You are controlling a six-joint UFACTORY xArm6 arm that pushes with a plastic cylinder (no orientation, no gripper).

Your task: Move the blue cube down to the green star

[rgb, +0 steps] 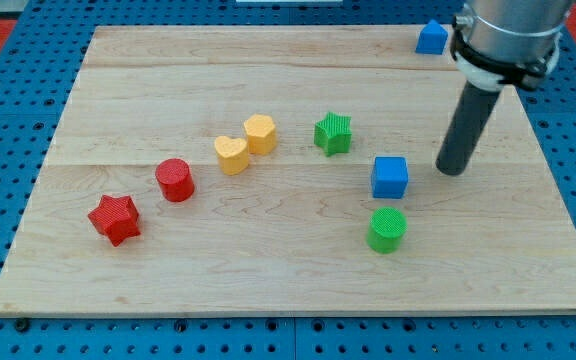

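Blue cube (390, 177) sits near the bench's (268, 290) right side, below and to the view's right of the green star (333, 133), close but apart, so the move looks mostly done, closing the gap is left. The tip (451, 171) rests just right of the cube, seemingly not touching. No hand here, only a rod. No containers. Green cylinder (386, 229) just below the cube.
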